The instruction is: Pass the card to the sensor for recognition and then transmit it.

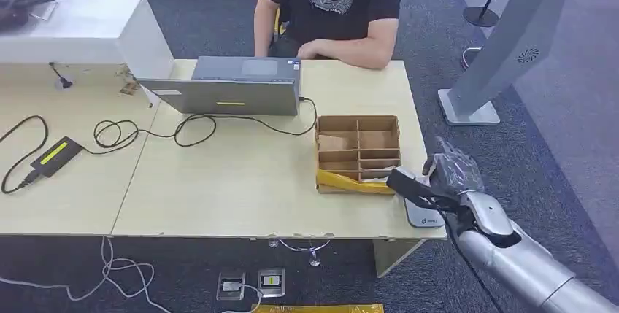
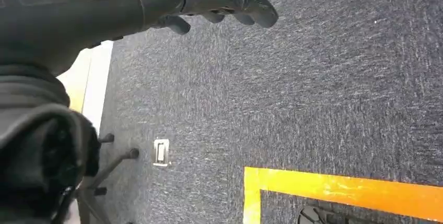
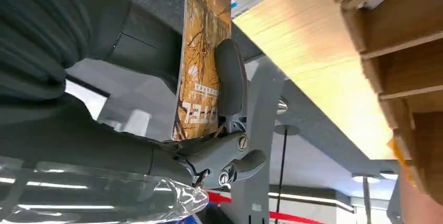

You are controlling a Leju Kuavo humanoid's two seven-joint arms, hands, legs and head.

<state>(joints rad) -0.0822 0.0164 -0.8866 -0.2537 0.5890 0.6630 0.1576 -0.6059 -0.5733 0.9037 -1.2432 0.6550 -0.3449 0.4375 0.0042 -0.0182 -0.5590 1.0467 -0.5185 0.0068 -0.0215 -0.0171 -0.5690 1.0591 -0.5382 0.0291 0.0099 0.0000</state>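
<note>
Right hand [image 1: 447, 176] hovers at the table's [image 1: 241, 182] right front corner, pinching the orange printed card [image 3: 201, 62] between thumb and fingers, right above the grey sensor pad [image 1: 423, 215] and beside the cardboard divider box [image 1: 358, 151]. Left hand [image 2: 219, 2] hangs over carpet, fingers loosely apart, holding nothing.
</note>
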